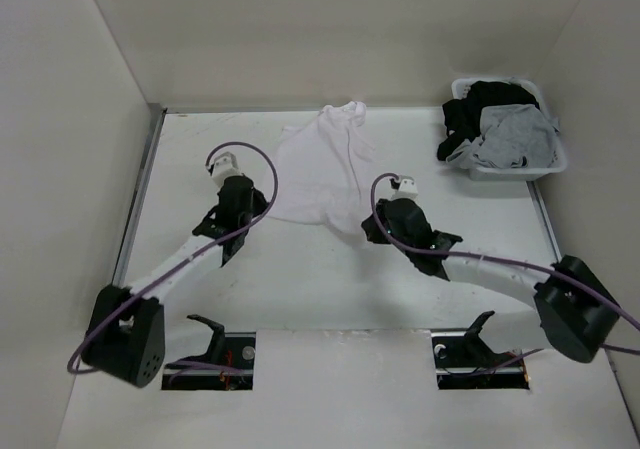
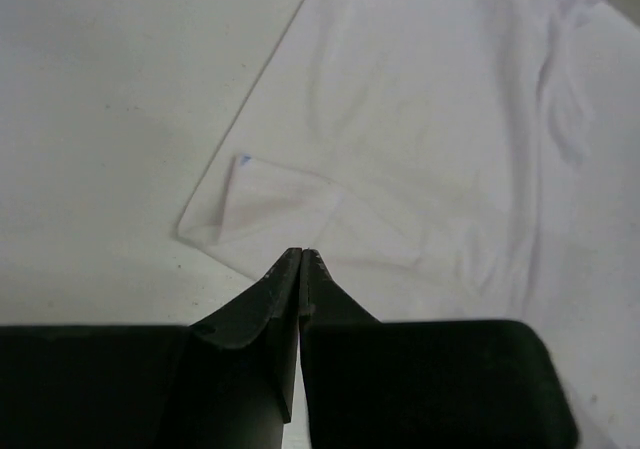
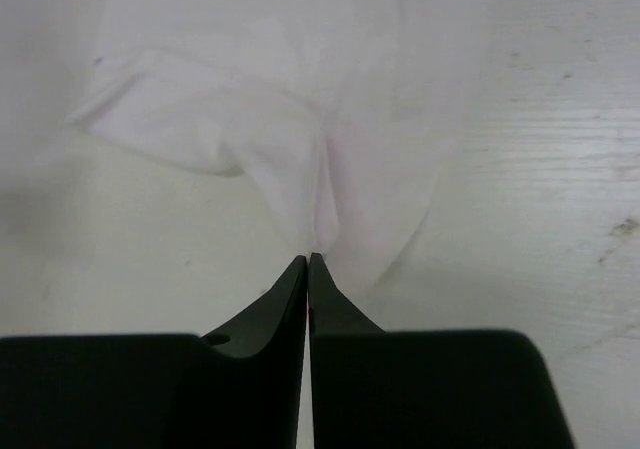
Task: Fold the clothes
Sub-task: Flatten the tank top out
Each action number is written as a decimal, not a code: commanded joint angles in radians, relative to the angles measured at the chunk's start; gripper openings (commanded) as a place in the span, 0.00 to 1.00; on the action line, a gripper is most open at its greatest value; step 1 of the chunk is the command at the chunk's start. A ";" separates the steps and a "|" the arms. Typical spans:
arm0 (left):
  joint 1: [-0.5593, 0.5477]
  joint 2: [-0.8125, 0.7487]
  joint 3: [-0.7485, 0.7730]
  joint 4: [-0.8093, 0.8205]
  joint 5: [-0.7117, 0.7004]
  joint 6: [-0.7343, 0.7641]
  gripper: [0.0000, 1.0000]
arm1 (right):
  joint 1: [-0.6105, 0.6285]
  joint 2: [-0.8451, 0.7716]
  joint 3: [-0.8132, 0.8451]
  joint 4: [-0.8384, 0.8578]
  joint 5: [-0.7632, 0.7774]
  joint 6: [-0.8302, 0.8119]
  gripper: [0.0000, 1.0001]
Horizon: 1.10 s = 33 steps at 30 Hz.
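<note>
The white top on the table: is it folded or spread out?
Spread out. The white top lies mostly flat, rumpled at the far end; left gripper and right gripper pinch its near edge.

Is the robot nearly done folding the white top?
Not nearly. The thin white sleeveless tank top lies spread on the table, not folded yet. The right gripper pinches its near hem; the left gripper is shut at the other corner. All folding remains.
</note>
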 commanded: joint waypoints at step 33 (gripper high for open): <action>-0.042 0.330 0.175 -0.189 -0.173 0.065 0.22 | 0.233 -0.053 -0.082 0.036 0.025 -0.031 0.38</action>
